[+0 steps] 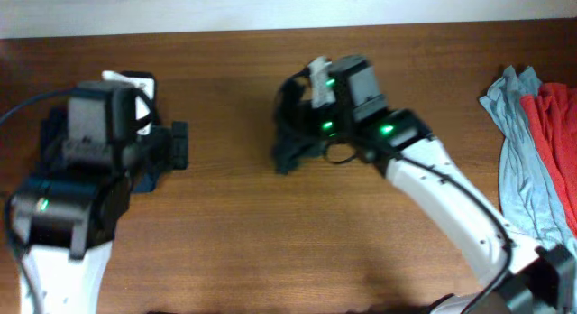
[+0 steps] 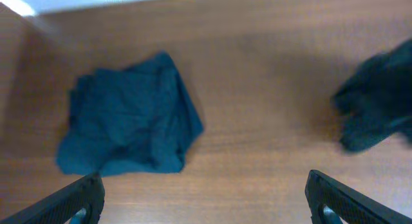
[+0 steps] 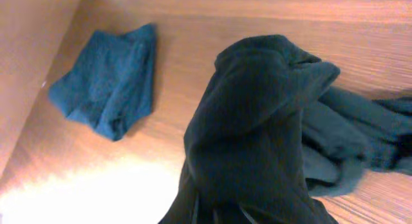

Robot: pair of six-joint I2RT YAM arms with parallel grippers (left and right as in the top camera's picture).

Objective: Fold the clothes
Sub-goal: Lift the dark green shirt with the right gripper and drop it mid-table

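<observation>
Black T-shirt [image 3: 257,121] bunched in clamped right end effector [image 1: 311,126]; left end effector [image 2: 205,185] wide open, empty.

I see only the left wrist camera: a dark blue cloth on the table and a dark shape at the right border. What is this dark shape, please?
Observer: It is a black garment, bunched up. The right gripper has its fingers shut on it.
Operator: Is it lifted fully off the table?
Observer: It seems not. In the right wrist view, part of it appears to lie on the table.
Operator: Are other clothes waiting?
Observer: Yes. The overhead view shows a grey-blue garment and a red garment at the table's right edge.
</observation>
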